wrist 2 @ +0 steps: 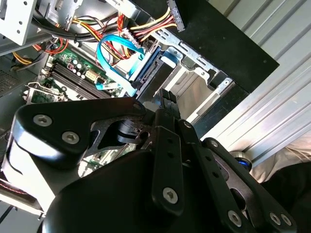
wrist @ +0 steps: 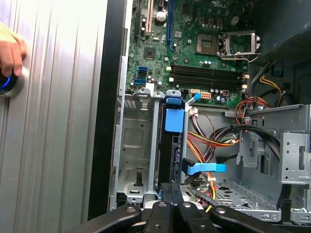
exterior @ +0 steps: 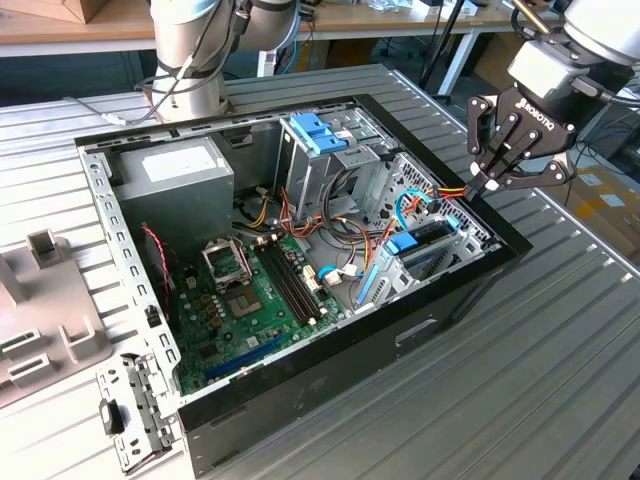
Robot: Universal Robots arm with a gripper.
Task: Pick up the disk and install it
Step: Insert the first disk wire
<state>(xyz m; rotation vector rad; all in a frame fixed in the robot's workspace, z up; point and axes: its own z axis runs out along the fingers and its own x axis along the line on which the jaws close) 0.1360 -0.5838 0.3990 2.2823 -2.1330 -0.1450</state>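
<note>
The disk (exterior: 418,247) sits on its edge in a bay of the metal drive cage, at the exterior view's right end of the open computer case (exterior: 330,365). In the first wrist view its dark body (wrist: 172,153) carries a blue tab and blue side rails. The second wrist view shows the disk (wrist 2: 149,70) with a light-blue cable plugged in beside it. My gripper (exterior: 487,186) hovers above the case's right rim, a little above and apart from the disk. Its fingertips (wrist: 171,194) are pressed together, shut with nothing between them, and also appear in the second wrist view (wrist 2: 167,104).
A grey power supply (exterior: 175,175), green motherboard (exterior: 250,290) and a cage with a blue latch (exterior: 318,133) fill the case. Loose cables (wrist: 218,136) run beside the disk. A metal bracket (exterior: 130,415) lies on the slatted table. A person's hand (wrist: 8,51) rests by a blue-lit button (wrist: 8,83).
</note>
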